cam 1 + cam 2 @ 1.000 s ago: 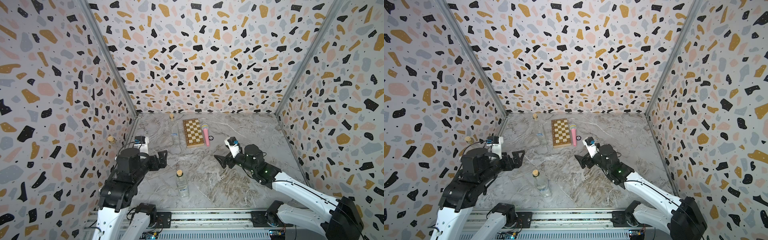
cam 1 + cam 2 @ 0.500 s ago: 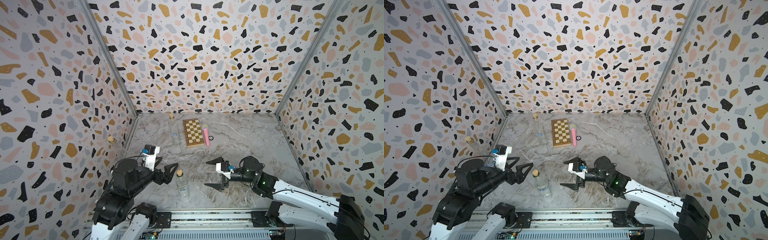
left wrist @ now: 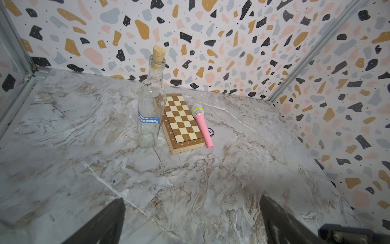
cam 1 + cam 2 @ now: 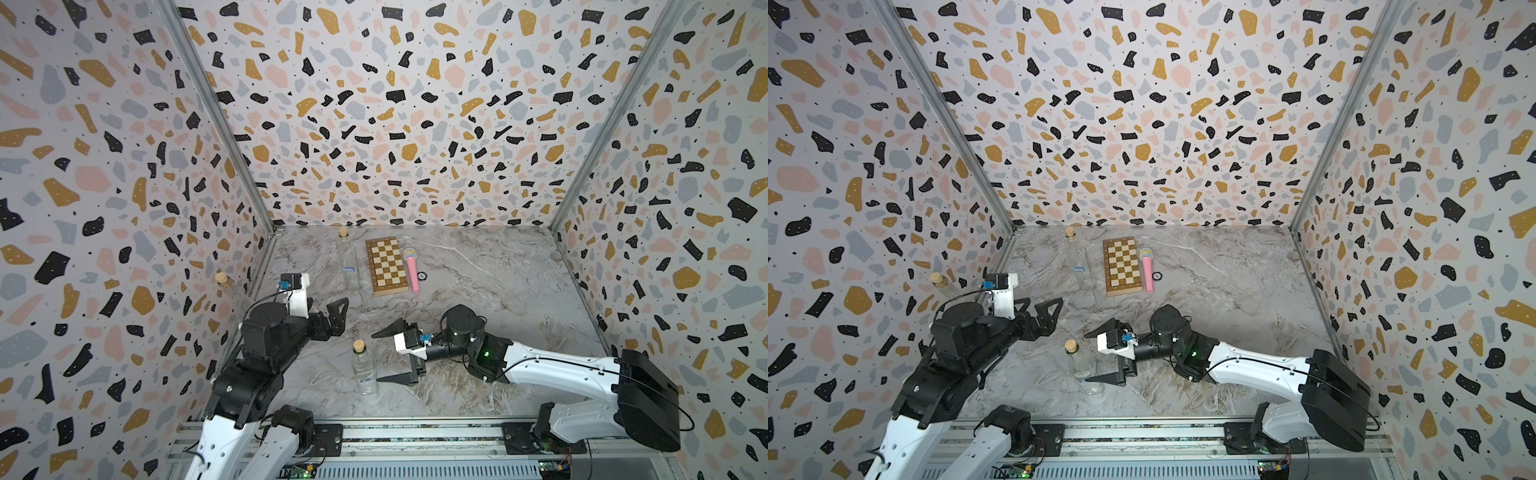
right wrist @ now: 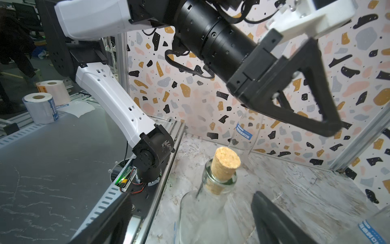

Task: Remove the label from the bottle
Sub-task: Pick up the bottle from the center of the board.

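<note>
A: Which step do we log?
B: Reach, we'd say; no peel yet. Over the bench (image 4: 478,291), the right pincer (image 4: 376,357) hovers high and sideways, spread wide, empty. The left pincer (image 4: 328,313) hovers nearer the left wall, also wide open, holding nothing. The bottle (image 4: 365,374) stands upright and corked, front-centre, right at the mouth of the right jaws. Touching or not, we can't tell.
A: Next move?
B: Our guess: one pincer clamps the glass, the other picks at a label corner. The label (image 5: 174,228) shows only as a blue sliver low on the glass, so we can't say which way it faces.
A: Room?
B: The rail (image 4: 415,432) edge is close in front of the bottle; a shove could tip it there. Mid-bench and right side are open. Board (image 4: 386,266), back bottle (image 4: 350,266) and mic (image 4: 411,270) sit well back. A third bottle (image 4: 226,286) hugs the left wall.
</note>
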